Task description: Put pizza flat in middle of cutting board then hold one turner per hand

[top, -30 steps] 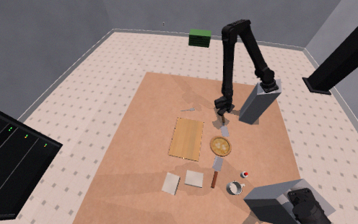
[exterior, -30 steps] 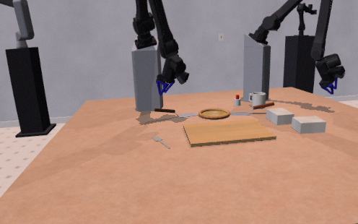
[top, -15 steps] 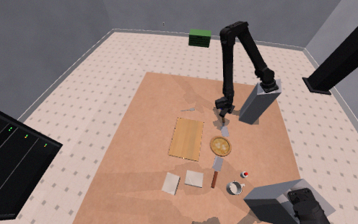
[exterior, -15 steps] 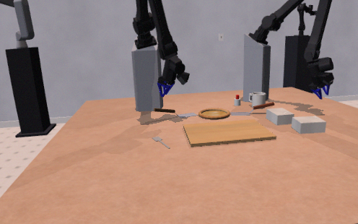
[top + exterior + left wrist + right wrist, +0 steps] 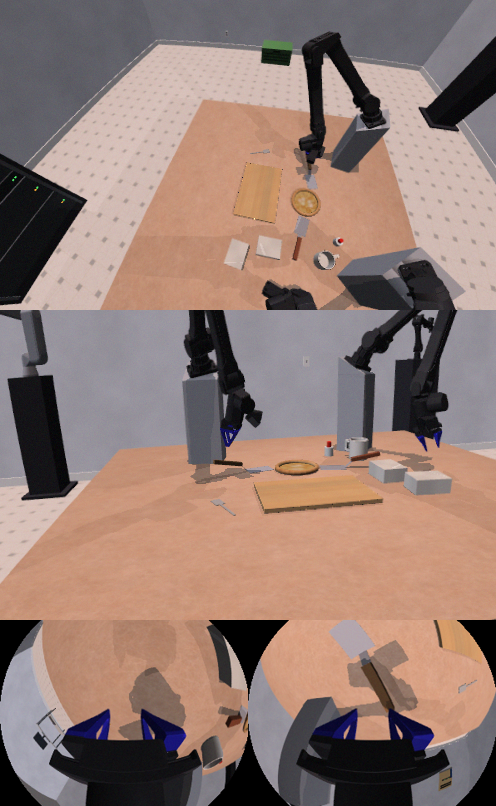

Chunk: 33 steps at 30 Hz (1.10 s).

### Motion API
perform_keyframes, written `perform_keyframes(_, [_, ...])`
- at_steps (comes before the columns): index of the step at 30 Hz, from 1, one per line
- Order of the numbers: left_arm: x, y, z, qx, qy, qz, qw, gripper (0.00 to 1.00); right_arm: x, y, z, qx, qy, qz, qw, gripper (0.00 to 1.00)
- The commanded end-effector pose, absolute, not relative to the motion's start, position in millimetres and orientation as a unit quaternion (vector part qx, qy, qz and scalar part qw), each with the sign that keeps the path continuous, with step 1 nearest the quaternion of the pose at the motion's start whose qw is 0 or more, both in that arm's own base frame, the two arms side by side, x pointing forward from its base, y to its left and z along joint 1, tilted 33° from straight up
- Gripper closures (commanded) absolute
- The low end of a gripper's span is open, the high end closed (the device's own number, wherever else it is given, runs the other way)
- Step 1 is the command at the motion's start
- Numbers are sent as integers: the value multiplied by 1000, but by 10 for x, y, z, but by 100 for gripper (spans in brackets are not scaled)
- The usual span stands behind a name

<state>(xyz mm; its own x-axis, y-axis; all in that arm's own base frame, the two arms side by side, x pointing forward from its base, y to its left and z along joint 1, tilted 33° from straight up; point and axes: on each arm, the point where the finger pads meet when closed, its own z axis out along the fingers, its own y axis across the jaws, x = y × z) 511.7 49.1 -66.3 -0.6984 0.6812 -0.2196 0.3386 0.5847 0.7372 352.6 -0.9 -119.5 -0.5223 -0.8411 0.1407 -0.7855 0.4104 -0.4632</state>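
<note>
The pizza [image 5: 305, 202] [image 5: 297, 467] lies flat on the table beside the cutting board [image 5: 259, 192] [image 5: 317, 494] [image 5: 462, 638], between the blades of two turners. The dark-handled turner [image 5: 378, 686] [image 5: 228, 462] lies on the table. My right gripper [image 5: 374, 710] [image 5: 229, 444] is partly open and empty above the handle's end. The red-brown-handled turner [image 5: 297, 248] [image 5: 365, 456] [image 5: 234, 720] lies on the table on the pizza's other side. My left gripper [image 5: 125, 712] [image 5: 431, 449] is partly open and empty, high above the table, away from that handle; its fingertips are not clear in the top view.
Two pale blocks [image 5: 236, 254] [image 5: 387, 471] lie near the board. A mug [image 5: 326, 260] [image 5: 358, 447] [image 5: 212, 750] and a red-capped bottle [image 5: 339, 242] [image 5: 328, 449] stand near the red-brown handle. A small grey utensil [image 5: 264, 151] [image 5: 223, 506] lies beyond the board. Grey pedestals [image 5: 355, 145] [image 5: 202, 420] carry the arms.
</note>
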Motion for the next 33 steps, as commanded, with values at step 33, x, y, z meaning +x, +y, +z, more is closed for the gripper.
perform_keyframes(33, [4196,-1153,-1532,704,635,303,95,52,3507,15,-1434,-629,735,-242,73,52])
